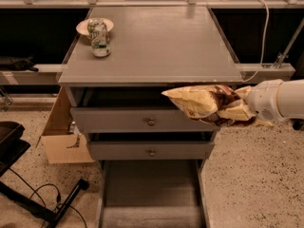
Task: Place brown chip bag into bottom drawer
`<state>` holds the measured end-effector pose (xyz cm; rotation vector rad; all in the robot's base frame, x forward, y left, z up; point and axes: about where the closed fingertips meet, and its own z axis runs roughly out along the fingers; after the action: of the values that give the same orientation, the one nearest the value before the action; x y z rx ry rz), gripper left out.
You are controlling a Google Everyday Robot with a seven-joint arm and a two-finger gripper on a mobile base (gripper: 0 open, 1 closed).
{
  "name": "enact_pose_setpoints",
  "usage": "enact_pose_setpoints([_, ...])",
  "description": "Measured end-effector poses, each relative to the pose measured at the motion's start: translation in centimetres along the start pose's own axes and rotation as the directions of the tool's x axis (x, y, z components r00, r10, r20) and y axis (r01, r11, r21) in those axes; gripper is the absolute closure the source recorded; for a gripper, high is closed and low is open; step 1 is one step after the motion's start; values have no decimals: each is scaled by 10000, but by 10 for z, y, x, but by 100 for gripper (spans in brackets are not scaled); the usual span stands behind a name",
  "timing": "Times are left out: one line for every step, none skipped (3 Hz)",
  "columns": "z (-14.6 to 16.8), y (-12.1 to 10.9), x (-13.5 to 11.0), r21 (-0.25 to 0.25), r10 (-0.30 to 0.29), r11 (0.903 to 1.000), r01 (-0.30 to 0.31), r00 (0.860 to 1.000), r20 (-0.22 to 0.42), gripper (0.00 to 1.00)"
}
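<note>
The brown chip bag (206, 104), crinkled foil with a dark brown middle and pale yellow ends, hangs in the air in front of the cabinet's upper right. My gripper (244, 108) comes in from the right on a white arm and is shut on the bag's right end. The bag points left, level with the top drawer front. The bottom drawer (152, 194) is pulled out below, a wide shallow grey tray with nothing showing on its floor. The bag is above and to the right of it.
A green-and-white soda can (99, 37) stands by a small plate (85, 26) on the cabinet top's back left. Two upper drawers with round knobs (151, 122) are closed. A cardboard box (64, 137) and black stand legs (42, 208) lie at the left.
</note>
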<state>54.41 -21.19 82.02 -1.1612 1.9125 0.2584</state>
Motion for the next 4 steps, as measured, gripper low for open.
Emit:
enact_pose_setpoints([21,19,30,-509,728,9961,-727,9973,2,100])
enact_pose_setpoints([63,72,100,-1176,1728,9776,-1746,9846,-262,100])
enact_pose_setpoints([119,135,182,-1644,1962,9630,-2136,9737,-1156,100])
enact_pose_setpoints([162,165,225,-1918,1836,9580,-2130,9698,-1603,100])
